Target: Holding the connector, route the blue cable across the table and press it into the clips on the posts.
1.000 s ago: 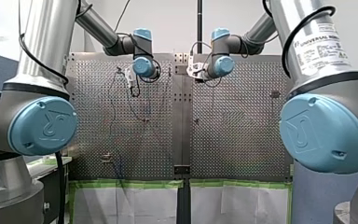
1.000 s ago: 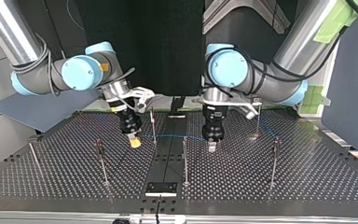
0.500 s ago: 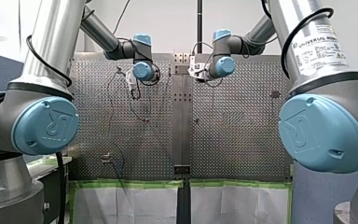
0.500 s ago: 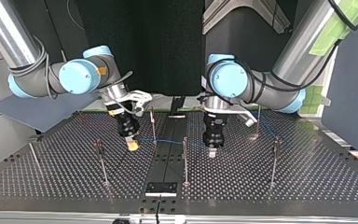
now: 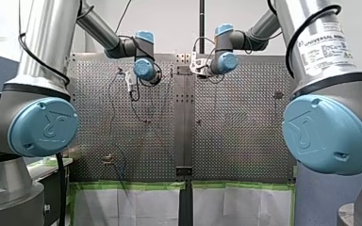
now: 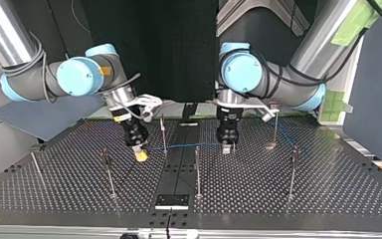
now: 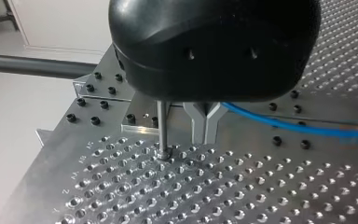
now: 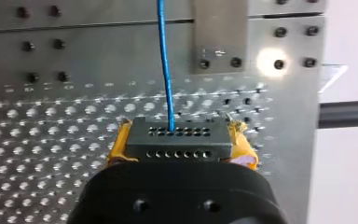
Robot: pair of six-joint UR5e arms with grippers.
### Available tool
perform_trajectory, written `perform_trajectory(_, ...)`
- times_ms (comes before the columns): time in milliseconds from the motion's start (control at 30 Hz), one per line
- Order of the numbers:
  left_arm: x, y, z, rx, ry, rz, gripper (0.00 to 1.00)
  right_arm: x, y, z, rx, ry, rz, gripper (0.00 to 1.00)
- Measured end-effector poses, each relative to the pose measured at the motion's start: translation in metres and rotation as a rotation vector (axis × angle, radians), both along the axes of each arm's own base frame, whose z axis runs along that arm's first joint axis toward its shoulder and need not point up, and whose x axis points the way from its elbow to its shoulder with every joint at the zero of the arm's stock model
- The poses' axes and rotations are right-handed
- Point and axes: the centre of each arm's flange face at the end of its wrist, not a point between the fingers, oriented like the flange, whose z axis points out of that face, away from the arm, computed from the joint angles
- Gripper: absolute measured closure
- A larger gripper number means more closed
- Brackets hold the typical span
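In the right wrist view my right gripper [image 8: 177,140] is shut on a dark grey connector [image 8: 177,144], its yellow pads [image 8: 116,149] on both sides. The blue cable [image 8: 165,60] leaves the connector and runs straight ahead over the table. In the top view that gripper [image 6: 140,155] hangs left of centre, and the cable [image 6: 184,146] passes a thin post [image 6: 163,132] to reach my left gripper [image 6: 225,148]. In the left wrist view my left gripper [image 7: 205,128] is shut with its metal fingertips together beside a post [image 7: 162,126]. The cable [image 7: 298,126] runs behind and to one side of them.
Several thin posts stand on the perforated table [image 6: 328,189] in the top view, among them one near the middle [image 6: 197,169], one at the left [image 6: 108,172] and one at the right [image 6: 292,172]. A dark plate [image 6: 172,200] lies at the near edge.
In the top view my left gripper has barely moved sideways and now stands at the cable's line. My right gripper with the connector has barely shifted.
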Motion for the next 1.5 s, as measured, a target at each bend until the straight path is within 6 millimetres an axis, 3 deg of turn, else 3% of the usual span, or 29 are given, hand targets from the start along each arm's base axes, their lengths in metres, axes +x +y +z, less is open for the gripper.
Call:
perform_trajectory(167,-0.011,0.003,0.013,-0.006,-0.021,0.0,0.98,-0.007,0.009,0.024,-0.024,-0.022,-0.001,1.0)
perform_trajectory(267,-0.011,0.003,0.02,-0.02,-0.046,-0.006,0.98,-0.009,0.012,0.028,-0.026,-0.024,-0.001,1.0)
perform_trajectory(433,0.0,0.005,0.022,-0.051,-0.083,-0.029,0.98,-0.01,0.012,0.024,-0.019,-0.02,-0.003,1.0)
perform_trajectory(700,0.023,0.006,0.009,-0.063,-0.101,-0.034,0.98,-0.01,0.008,0.016,-0.01,-0.014,-0.006,1.0)
perform_trajectory(1267,0.052,0.021,0.031,-0.111,-0.196,-0.074,0.98,-0.008,-0.006,-0.007,0.006,0.002,-0.007,1.0)
perform_trajectory(1500,0.075,0.022,0.024,-0.089,-0.169,-0.047,0.98,-0.008,-0.016,-0.02,0.016,0.009,0.0,1.0)
